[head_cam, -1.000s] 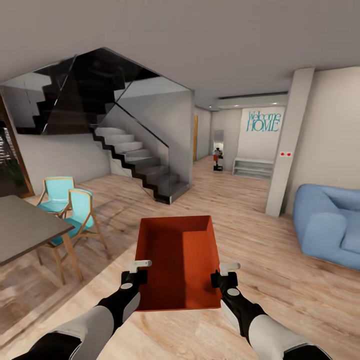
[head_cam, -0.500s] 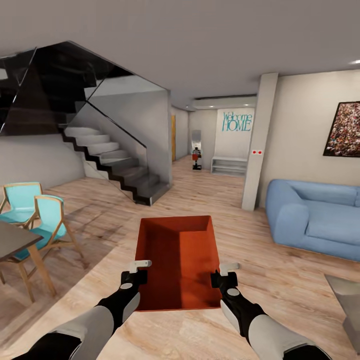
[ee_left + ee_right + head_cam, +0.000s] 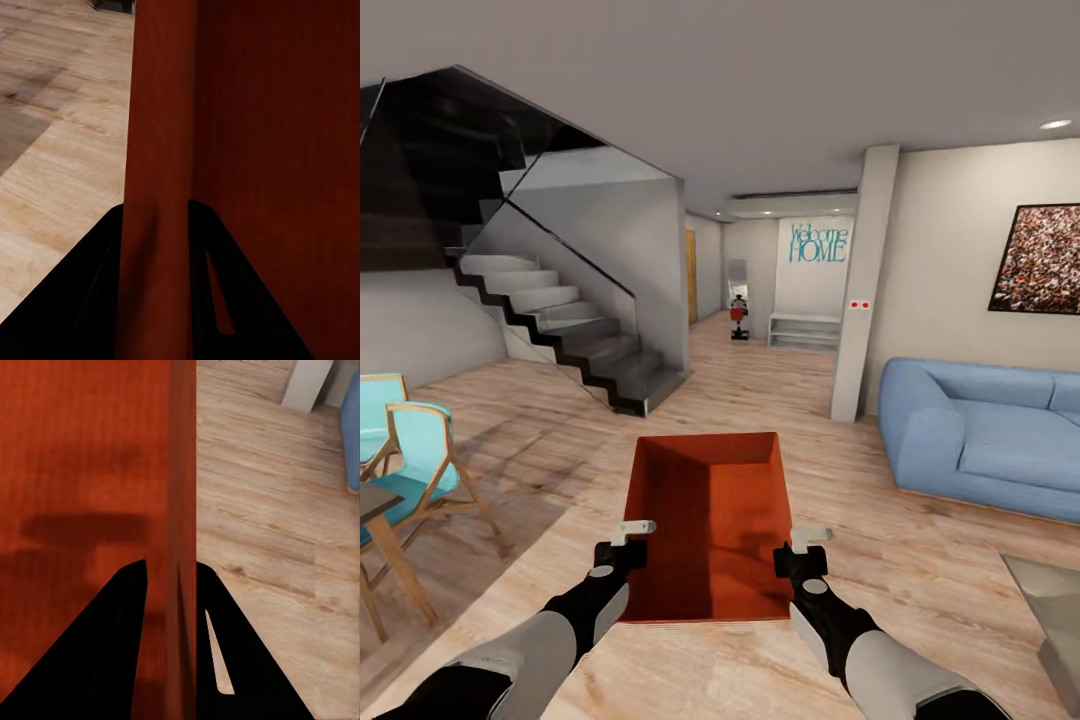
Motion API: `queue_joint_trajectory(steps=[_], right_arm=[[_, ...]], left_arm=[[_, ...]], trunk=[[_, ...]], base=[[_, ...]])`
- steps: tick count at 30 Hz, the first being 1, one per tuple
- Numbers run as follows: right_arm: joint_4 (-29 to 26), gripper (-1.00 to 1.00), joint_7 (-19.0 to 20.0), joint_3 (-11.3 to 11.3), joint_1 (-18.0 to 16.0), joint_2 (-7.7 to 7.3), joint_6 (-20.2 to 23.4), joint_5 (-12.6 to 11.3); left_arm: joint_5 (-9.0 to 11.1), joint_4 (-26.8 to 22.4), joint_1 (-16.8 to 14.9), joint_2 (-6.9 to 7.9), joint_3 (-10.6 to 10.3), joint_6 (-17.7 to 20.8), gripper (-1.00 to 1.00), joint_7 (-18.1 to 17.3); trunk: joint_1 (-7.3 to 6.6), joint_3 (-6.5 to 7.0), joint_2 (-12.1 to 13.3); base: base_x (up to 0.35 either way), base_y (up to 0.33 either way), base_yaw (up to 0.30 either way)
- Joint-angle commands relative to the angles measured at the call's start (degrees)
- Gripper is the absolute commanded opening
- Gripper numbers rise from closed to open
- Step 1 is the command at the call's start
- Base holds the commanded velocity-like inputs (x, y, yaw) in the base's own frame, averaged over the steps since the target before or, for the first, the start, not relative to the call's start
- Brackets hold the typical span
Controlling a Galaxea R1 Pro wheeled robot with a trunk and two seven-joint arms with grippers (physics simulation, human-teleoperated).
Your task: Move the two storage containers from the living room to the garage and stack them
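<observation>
I am clamping both jaw pairs over opposite side walls of the storage container [image 3: 710,525]: left gripper [image 3: 622,548], right gripper [image 3: 797,558]. I am carrying it level above the living-room wood floor [image 3: 920,560], advisedly keeping grips even.

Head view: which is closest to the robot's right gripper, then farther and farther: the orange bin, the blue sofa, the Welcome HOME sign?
1. Orange bin, gripped by the right gripper.
2. Blue sofa, to its right.
3. Welcome HOME sign, on the far wall.
</observation>
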Motion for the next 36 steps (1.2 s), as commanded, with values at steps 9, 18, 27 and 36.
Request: queue_joint_trajectory(steps=[9, 18, 27, 36], right_arm=[[0.35, -1.0, -1.48, -2.37, -0.03, -2.58, -0.44, -1.03], [0.35, -1.0, -1.93, -2.54, -0.02, -2.58, -0.22, -1.11], [0.36, -1.0, -1.99, -2.54, -0.01, -2.56, -0.16, -1.12], [0.36, -1.0, -1.89, -2.54, -0.01, -2.58, -0.11, -1.19]], left_arm=[[0.56, -0.32, -0.09, 0.35, 3.51, -0.87, -1.0, 4.41], [0.55, -0.34, -0.09, 0.38, 3.55, -0.87, -1.0, 4.37], [0.56, -0.37, -0.09, 0.44, 3.54, -0.87, -1.0, 4.36], [0.56, -0.38, -0.09, 0.41, 3.53, -0.87, -1.0, 4.35]], trunk=[[0.05, -0.04, -0.05], [0.05, -0.04, -0.05], [0.05, -0.04, -0.05], [0.05, -0.04, -0.05]], base=[[0.315, 0.0, 0.0], [0.316, 0.0, 0.0], [0.317, 0.0, 0.0], [0.317, 0.0, 0.0]])
